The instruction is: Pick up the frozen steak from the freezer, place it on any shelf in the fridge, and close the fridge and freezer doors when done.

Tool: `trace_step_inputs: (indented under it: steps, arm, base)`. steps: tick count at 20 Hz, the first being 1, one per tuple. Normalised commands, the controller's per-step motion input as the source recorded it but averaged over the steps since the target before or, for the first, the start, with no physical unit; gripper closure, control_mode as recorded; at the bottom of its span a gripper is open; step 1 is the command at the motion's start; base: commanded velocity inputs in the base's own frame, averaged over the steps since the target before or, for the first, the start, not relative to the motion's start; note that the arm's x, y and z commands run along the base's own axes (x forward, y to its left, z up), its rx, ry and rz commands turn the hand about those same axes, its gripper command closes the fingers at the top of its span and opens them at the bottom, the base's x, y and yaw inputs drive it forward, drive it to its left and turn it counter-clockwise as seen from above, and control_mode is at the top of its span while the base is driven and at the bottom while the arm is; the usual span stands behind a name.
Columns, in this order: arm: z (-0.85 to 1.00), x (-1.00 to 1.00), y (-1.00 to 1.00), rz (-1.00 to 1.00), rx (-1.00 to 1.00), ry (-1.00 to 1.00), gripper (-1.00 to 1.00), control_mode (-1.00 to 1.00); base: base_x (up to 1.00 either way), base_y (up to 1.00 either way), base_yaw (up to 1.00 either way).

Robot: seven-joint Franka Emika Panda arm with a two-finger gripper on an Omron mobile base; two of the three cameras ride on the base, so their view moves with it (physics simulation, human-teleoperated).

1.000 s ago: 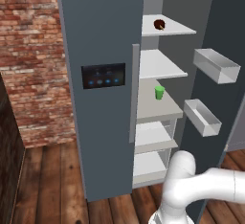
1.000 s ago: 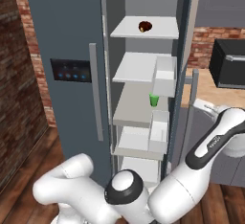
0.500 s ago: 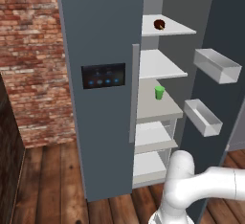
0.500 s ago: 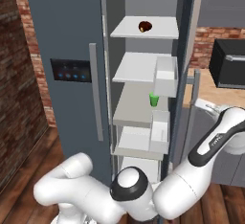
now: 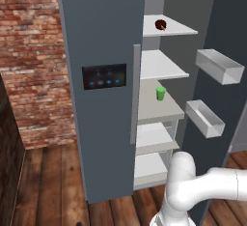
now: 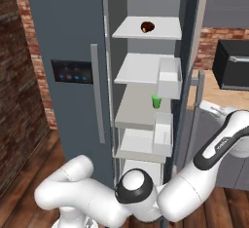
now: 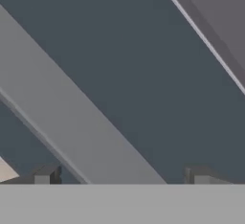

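No words, brands or numbers can be read anywhere. The nearest thing to a sign is the black panel (image 5: 104,77) on the shut door (image 5: 91,27): it carries a row of small blue lights with a faint line above them, too small and blurred to make out as letters or figures. From the right base view the same panel (image 6: 73,71) shows the same blue dots, equally unreadable.

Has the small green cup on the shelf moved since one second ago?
No. The green cup stands at the same spot on its pale grey shelf, below the steak's shelf, in both base views.
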Motion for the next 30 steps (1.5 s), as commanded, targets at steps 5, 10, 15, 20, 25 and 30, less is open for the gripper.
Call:
trace_step_inputs:
  steps: [5,10,15,20,25,30]
  arm:
    - [-0.17,0.19,0.67,0.00,0.03,0.00,-1.00,-1.00]
    - [-0.17,0.24,0.83,-0.01,0.01,0.00,-1.00,-1.00]
    - [-0.13,0.26,0.84,-0.03,0.01,0.00,-1.00,-1.00]
    - [-0.07,0.26,0.76,-0.03,0.00,0.00,-1.00,-1.00]
    - [-0.02,0.28,0.71,-0.04,0.00,0.00,-1.00,-1.00]
    - [-0.03,0.30,0.62,-0.04,0.00,0.00,-1.00,-1.00]
  base:
    - [0.00,0.00,0.00]
    - [0.00,0.00,0.00]
    - [0.00,0.00,0.00]
    - [0.00,0.00,0.00]
    - [0.00,0.00,0.00]
    - [0.00,0.00,0.00]
